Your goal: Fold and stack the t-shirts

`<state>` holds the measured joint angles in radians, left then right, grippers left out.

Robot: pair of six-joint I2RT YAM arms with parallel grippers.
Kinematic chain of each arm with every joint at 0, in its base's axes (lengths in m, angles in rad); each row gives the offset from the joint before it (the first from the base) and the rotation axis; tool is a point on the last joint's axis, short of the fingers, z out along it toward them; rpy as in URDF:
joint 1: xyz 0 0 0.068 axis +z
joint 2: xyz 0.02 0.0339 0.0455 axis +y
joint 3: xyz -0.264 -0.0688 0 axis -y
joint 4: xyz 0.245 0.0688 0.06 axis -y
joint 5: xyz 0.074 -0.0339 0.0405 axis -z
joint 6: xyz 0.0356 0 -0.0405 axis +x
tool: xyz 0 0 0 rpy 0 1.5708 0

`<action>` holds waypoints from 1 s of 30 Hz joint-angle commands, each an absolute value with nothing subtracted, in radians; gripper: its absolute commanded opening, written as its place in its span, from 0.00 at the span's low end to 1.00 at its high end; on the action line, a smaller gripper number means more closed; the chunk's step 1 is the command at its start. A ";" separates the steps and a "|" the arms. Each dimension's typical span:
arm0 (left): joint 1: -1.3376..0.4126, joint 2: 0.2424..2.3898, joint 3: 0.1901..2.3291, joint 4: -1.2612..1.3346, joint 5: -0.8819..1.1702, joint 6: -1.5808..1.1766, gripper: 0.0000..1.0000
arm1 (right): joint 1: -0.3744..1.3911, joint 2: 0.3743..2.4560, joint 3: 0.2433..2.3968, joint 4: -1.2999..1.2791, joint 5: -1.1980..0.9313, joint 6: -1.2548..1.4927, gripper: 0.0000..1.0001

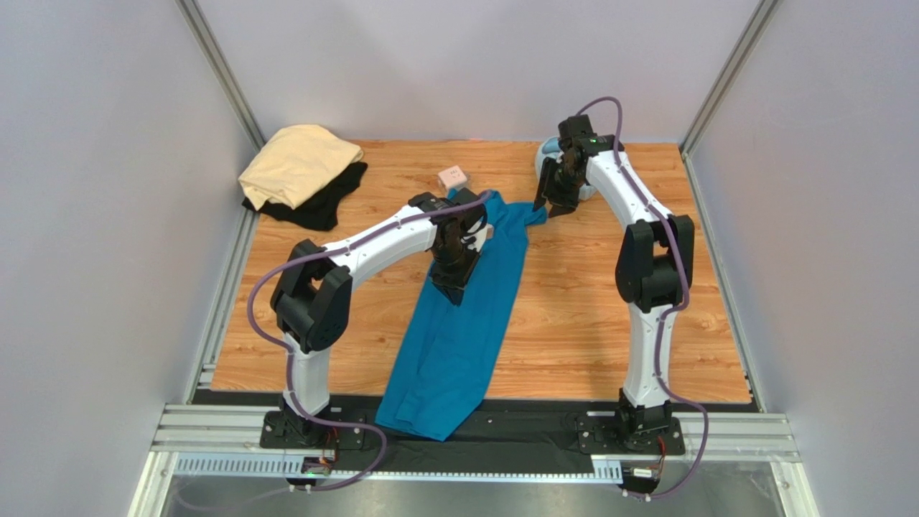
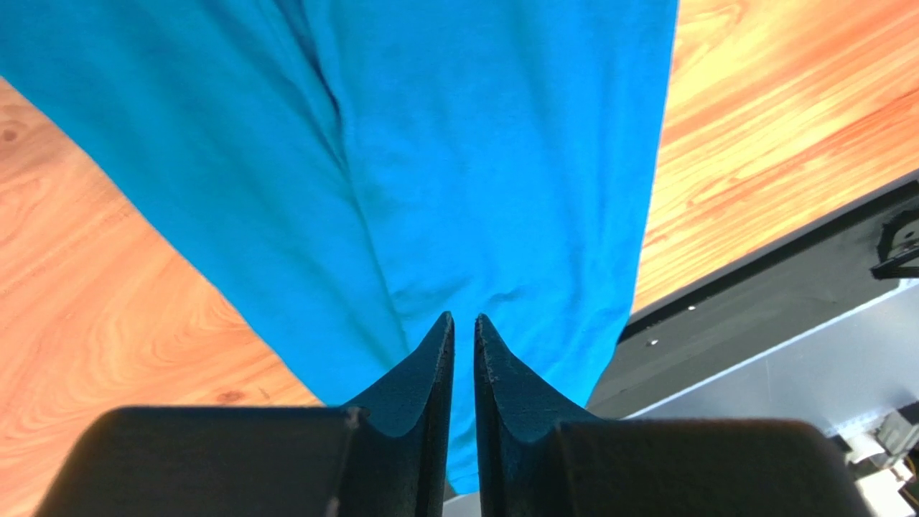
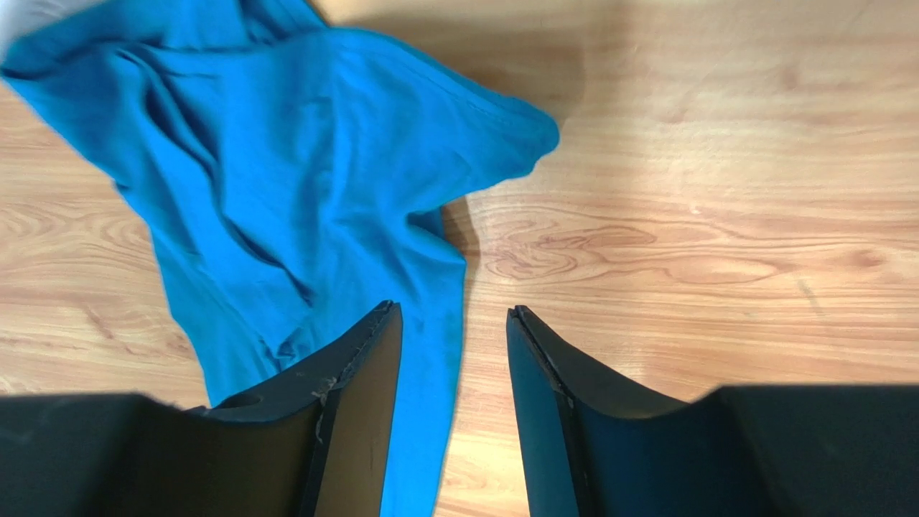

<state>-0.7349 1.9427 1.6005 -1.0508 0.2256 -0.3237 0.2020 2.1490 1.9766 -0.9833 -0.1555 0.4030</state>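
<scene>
The teal-blue t-shirt [image 1: 458, 334] lies in a long narrow strip from the table's middle back down to the front edge, where its end hangs over the black rail. My left gripper [image 1: 453, 289] hovers over its upper half; in the left wrist view the jaws [image 2: 464, 320] stand a narrow slit apart, with nothing between them and the teal cloth [image 2: 431, 162] below. My right gripper [image 1: 553, 210] is at the shirt's far right corner, partly open above the cloth's edge [image 3: 270, 172]. The tan t-shirt [image 1: 299, 162] lies folded on the black one [image 1: 324, 207] at the back left.
A small pink cube [image 1: 452, 176] sits just behind the left wrist. A round light-blue object peeks out behind the right arm. Grey walls close in the wooden table [image 1: 604, 323] on three sides. A black rail [image 2: 755, 291] runs along the front edge.
</scene>
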 commanded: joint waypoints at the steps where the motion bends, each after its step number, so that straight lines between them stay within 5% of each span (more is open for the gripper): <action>1: -0.729 1.939 1.585 -1.051 0.222 -0.267 0.17 | 0.210 2.229 1.973 -1.026 -0.221 0.451 0.47; 15: -0.729 1.967 1.499 -0.943 0.298 -0.245 0.17 | 0.210 2.336 1.936 -0.871 -0.256 0.537 0.51; 30: -0.729 1.979 1.480 -0.936 0.324 -0.225 0.17 | 0.206 2.232 1.826 -0.776 -0.281 0.609 0.50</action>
